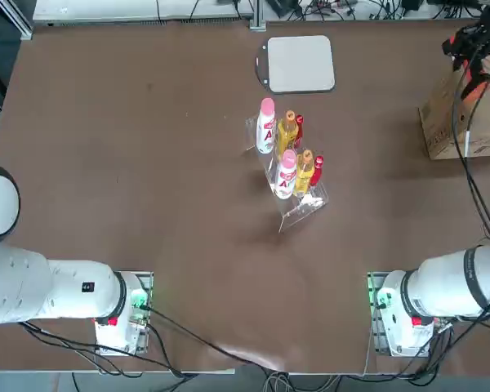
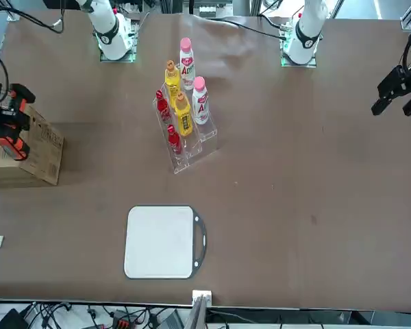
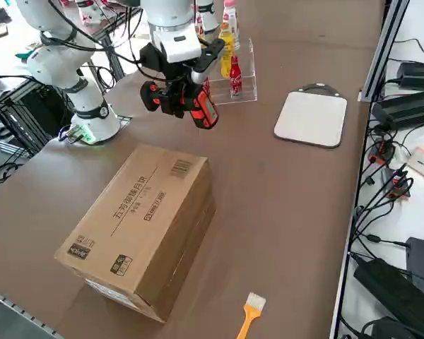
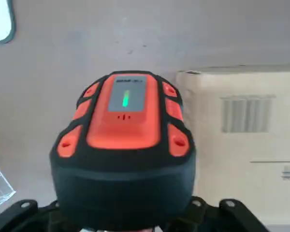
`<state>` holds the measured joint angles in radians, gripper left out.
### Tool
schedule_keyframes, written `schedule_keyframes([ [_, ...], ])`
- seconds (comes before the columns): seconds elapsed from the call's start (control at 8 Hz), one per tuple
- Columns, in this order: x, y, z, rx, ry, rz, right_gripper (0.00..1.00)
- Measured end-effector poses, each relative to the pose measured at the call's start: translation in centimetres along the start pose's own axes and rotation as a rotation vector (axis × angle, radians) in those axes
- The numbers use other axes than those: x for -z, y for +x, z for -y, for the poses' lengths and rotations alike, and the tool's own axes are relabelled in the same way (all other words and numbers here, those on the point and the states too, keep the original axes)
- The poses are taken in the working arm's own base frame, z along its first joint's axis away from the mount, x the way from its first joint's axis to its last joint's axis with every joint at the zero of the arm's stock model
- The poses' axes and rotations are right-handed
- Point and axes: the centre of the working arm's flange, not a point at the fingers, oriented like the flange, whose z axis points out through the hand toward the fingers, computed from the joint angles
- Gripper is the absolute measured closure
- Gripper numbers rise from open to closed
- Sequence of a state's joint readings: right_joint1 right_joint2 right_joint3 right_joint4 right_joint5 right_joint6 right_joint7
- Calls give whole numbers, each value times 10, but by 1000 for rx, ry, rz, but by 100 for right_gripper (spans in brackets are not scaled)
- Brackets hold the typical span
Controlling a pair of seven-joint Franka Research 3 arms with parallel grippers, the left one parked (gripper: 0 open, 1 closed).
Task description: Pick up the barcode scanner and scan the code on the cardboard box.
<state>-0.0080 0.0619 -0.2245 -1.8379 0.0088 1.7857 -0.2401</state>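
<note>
Right gripper [image 3: 188, 87] closed around black-and-orange barcode scanner [image 4: 124, 113], apparently by its handle, green light glowing on the scanner, brown cardboard box [image 3: 145, 222] at two o'clock on the table seen from overhead, scanner near it

Pink-capped bottles [image 1: 265, 126], yellow bottles [image 1: 287, 131] and red bottles [image 3: 235, 78] stand in a clear tray [image 2: 200, 152]; a white board [image 2: 159, 242] and an orange-handled brush [image 3: 251, 316] lie on the brown table [image 1: 180, 196].

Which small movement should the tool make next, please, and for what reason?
Probably a small shift of the right tool sideways toward the cardboard box, aiming the barcode scanner at its printed barcode. The scanner is gripped and raised, but in the wrist view its head lies beside the code, not over it.
</note>
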Motion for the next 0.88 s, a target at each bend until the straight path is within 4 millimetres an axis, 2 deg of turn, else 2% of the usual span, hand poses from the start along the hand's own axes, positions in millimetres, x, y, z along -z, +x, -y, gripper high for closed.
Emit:
schedule_keyframes([
  [0.25,-23,7,22,28,8,-17,64],
  [0.88,-117,15,74,85,-17,-57,64],
])
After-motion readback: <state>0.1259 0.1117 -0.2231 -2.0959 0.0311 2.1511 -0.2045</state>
